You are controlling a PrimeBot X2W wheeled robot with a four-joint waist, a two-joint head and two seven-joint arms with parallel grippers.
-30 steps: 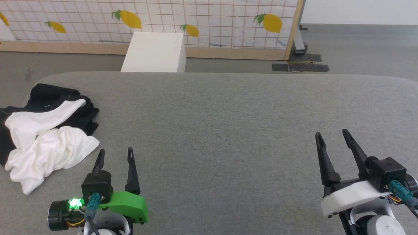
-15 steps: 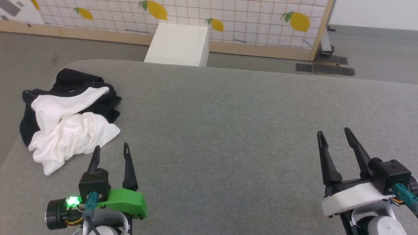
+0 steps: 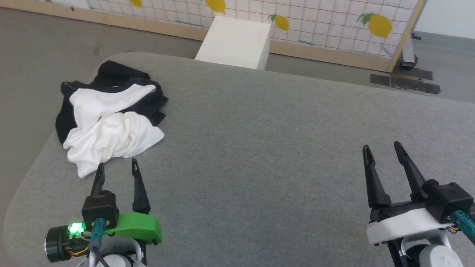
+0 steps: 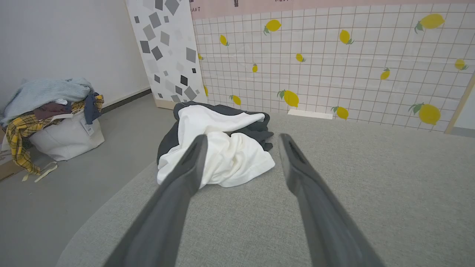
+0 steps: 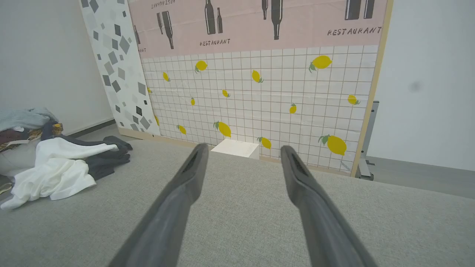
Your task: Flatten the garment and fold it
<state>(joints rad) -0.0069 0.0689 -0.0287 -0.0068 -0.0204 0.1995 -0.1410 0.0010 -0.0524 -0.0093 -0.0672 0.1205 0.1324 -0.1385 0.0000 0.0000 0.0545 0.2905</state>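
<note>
The garment point(image 3: 109, 124) lies crumpled in a heap near the far left corner of the grey table point(image 3: 259, 129), white cloth on top with black sleeves bunched behind and around it. Its heap also fills the middle of the left wrist view, the garment point(image 4: 230, 155) just beyond the fingertips. My left gripper point(image 3: 117, 167) stands open, empty, a short way in front of the heap's near edge. At the lower right my right gripper point(image 3: 382, 150) is open and empty, far from the garment point(image 5: 63, 170), which sits at the left of the right wrist view.
A white box point(image 3: 235, 42) stands on the floor behind the table, before a lemon-patterned screen point(image 3: 334, 26). A white laundry bag piled with clothes point(image 4: 52, 118) sits on the floor left of the table. The table's rounded left edge point(image 3: 22, 193) is close to the heap.
The head camera has swung left and down, so the whole picture shifted right; the garment now sits further into view. Both grippers stay open; the left fingertips stand closer to the heap.
</note>
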